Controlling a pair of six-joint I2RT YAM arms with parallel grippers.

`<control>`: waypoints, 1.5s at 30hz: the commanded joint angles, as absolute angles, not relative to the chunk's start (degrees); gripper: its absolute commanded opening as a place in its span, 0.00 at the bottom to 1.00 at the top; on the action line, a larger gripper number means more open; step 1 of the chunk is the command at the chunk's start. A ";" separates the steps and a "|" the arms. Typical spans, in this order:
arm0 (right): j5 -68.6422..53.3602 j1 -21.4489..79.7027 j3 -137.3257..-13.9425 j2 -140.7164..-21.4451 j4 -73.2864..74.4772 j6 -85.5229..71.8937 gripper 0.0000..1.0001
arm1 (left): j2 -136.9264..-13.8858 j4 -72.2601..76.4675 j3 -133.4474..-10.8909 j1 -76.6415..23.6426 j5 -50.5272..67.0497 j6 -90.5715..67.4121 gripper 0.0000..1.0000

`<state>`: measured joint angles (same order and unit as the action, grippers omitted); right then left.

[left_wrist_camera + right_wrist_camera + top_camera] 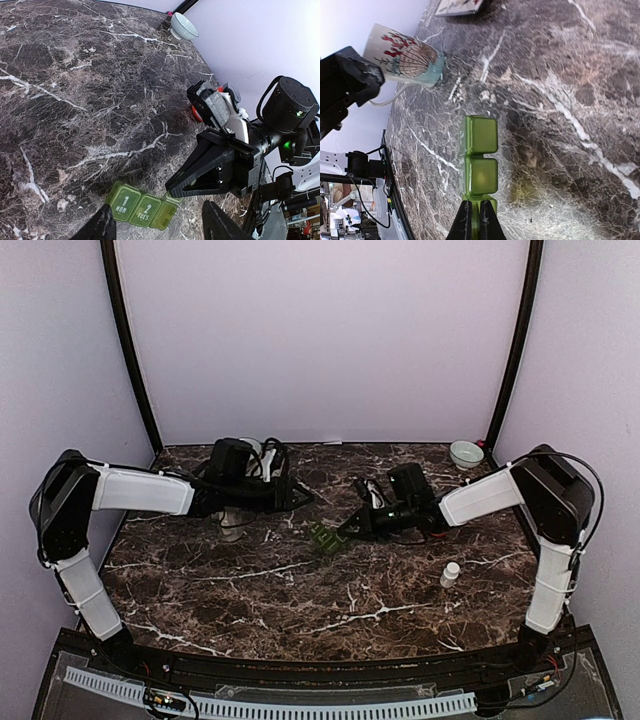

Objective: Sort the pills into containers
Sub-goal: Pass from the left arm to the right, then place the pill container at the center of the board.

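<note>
A green pill organizer [134, 206] lies on the marble table [300, 590]; two of its shut lids read 1 MON and 2 TUES. My right gripper [472, 209] is shut on the organizer's [480, 155] near end, at the third compartment. From above, the organizer [325, 537] sits mid-table at the right gripper's [346, 529] tip. My left gripper [159, 214] stands open just short of the organizer with nothing between its fingers [100, 225]. In the top view the left gripper [300, 497] points right toward it. No pills show in any view.
A seashell-patterned mug [405, 57] stands under the left arm [232, 525]. A small white bottle [450, 574] stands upright at the front right. A pale bowl [466, 453] sits in the back right corner, also seen from the left wrist [184, 26].
</note>
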<state>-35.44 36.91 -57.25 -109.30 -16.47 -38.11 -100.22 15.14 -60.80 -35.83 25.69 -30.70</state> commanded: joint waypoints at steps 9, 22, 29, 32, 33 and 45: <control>-34.50 36.45 -62.11 -113.01 -8.73 -34.22 0.00 | -96.52 17.30 -59.07 -35.60 25.71 -29.97 0.60; -30.23 36.43 -61.92 -111.28 -6.29 -32.01 0.41 | -96.37 17.67 -58.86 -35.84 26.46 -30.23 0.60; -27.12 36.43 -60.92 -106.51 -5.43 -30.69 0.47 | -95.54 17.67 -58.79 -35.94 26.16 -30.11 0.60; -23.91 36.64 -60.56 -103.60 -3.60 -29.28 0.48 | -94.46 17.33 -58.95 -36.03 25.28 -29.31 0.61; -22.63 36.92 -60.37 -102.62 -2.53 -28.70 0.49 | -93.97 17.12 -58.98 -36.03 24.86 -28.90 0.61; -0.70 44.59 -59.65 -90.81 6.86 -21.71 0.51 | -84.72 13.23 -58.39 -40.88 12.89 -19.25 0.65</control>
<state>-12.32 40.95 -60.49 -94.89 2.68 -25.30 -90.11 15.66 -59.48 -37.67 19.77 -25.91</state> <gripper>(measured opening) 0.506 0.632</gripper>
